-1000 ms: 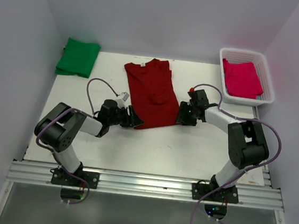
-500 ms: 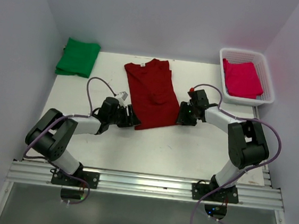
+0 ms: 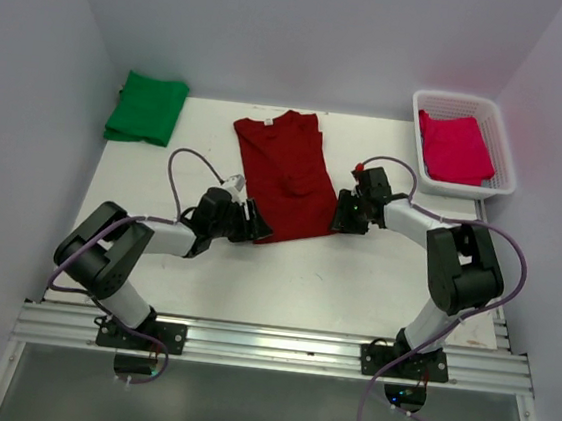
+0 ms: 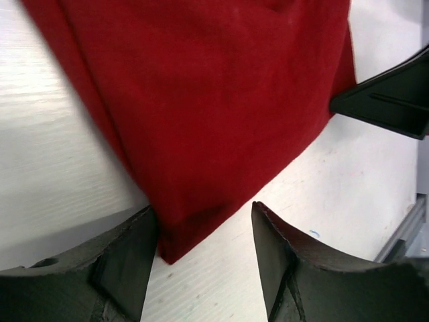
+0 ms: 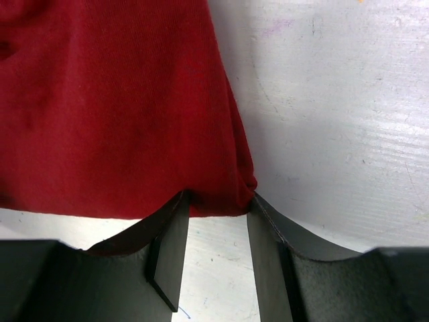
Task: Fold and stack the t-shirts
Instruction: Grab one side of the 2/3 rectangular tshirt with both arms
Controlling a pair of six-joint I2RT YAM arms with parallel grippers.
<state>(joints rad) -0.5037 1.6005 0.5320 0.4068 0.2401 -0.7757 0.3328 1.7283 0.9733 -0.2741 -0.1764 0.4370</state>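
A dark maroon t-shirt (image 3: pixel 285 176) lies flat on the white table, collar at the back and folded lengthwise. My left gripper (image 3: pixel 251 221) is low at its near left corner. In the left wrist view that corner (image 4: pixel 174 241) sits between my open jaws (image 4: pixel 204 251), close to the left finger. My right gripper (image 3: pixel 342 218) is at the near right corner. Its open jaws (image 5: pixel 218 209) straddle the hem corner (image 5: pixel 221 201), with both fingertips at the cloth. A folded green t-shirt (image 3: pixel 148 107) lies at the back left. A pinkish-red t-shirt (image 3: pixel 455 146) lies in the basket.
The white lattice basket (image 3: pixel 509 159) stands at the back right corner. Grey walls close in the table on three sides. The right gripper's black finger (image 4: pixel 392 100) shows in the left wrist view, across the maroon t-shirt (image 4: pixel 214 100). Cables loop above both arms.
The left arm shifted its elbow and its gripper slid a little right, closer to the shirt's near left corner. The right arm barely moved. The shirts lie as before.
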